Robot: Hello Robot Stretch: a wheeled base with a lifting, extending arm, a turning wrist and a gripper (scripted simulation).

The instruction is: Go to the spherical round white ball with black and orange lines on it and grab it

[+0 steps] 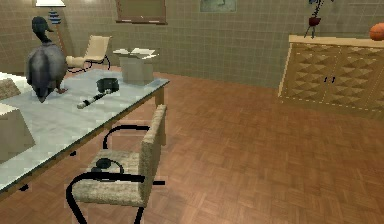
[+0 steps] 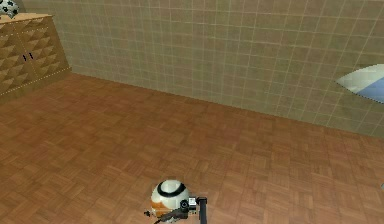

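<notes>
One white ball (image 2: 169, 192) with black and orange lines was noted on the floor (image 2: 100, 130) at the tool (image 2: 186, 207), whose hold could not be told; the grab was judged in hand, a lift required next.

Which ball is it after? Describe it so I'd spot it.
From the tiled wall, look down across the wooden floor to the arm side view's bottom edge. The ball there is white with black and orange lines, unlike the black-and-white ball atop the cabinet.
</notes>
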